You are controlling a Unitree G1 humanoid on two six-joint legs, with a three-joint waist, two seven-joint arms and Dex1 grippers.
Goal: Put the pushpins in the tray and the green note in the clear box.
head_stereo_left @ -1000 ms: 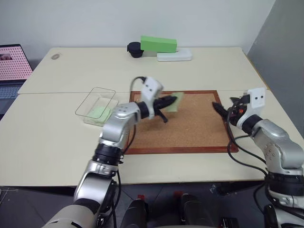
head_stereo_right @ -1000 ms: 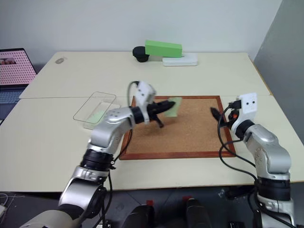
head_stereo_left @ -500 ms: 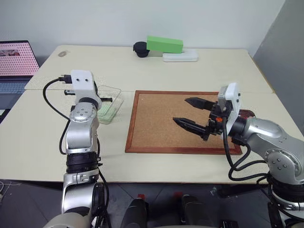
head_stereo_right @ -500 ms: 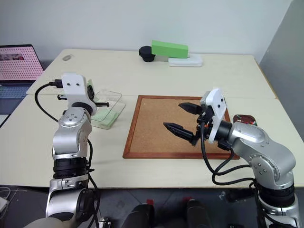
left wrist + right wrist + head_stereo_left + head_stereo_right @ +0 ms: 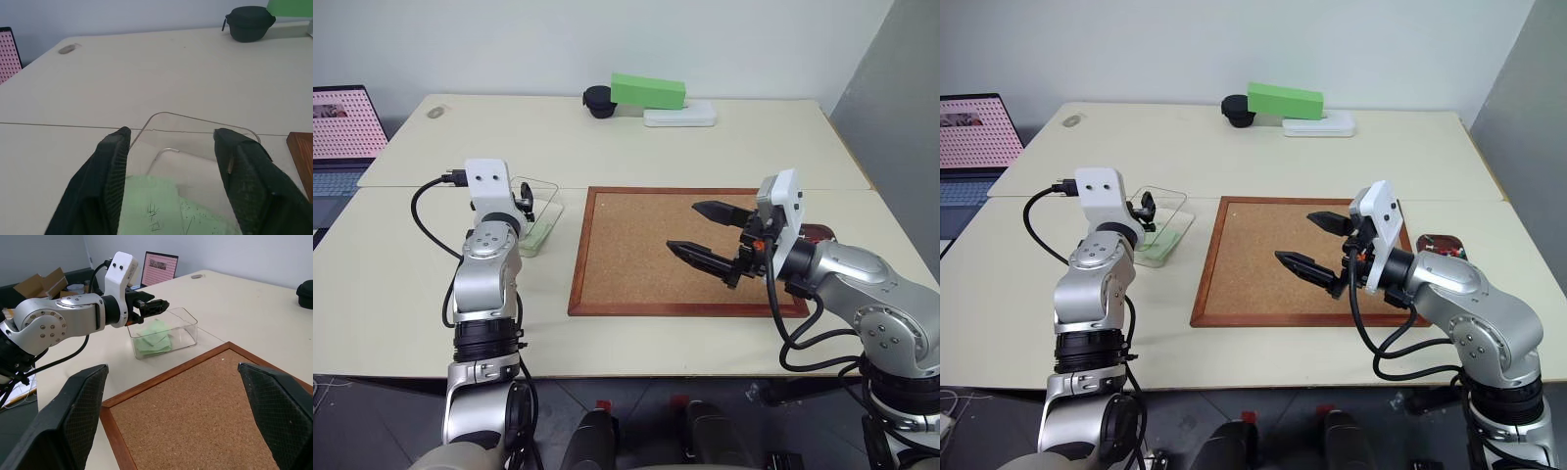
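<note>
Left gripper [image 5: 171, 183] stands open directly over the clear box [image 5: 183, 330], green note [image 5: 154, 338] lying inside it, apart from the fingers. Right gripper [image 5: 705, 235] hangs open and empty above the cork board [image 5: 626, 255]. The tray [image 5: 1445, 242] sits just off the board's right edge, so the right arm is far nearer; pushpins too small to make out.

Layout on table [image 5: 636, 137]: cork board [image 5: 646, 245] lies centre, toward front edge. Clear box [image 5: 1163, 227] sits just left of board's back-left corner, apart from it; green note [image 5: 154, 339] lies inside box. Left gripper [image 5: 1148, 208] is over box's left-hand side; right gripper [image 5: 703, 235] is above board's right half. Tray [image 5: 1443, 243] sits at board's right edge, near table's right edge, partly hidden behind right arm. Near back edge, centre: round case [image 5: 598, 101], w/ block [image 5: 648, 92] immediately right of it, on flat device [image 5: 679, 117]. Laptop [image 5: 342, 137] stands beyond table's left edge. Small round item [image 5: 435, 112] lies at back-left corner.
</note>
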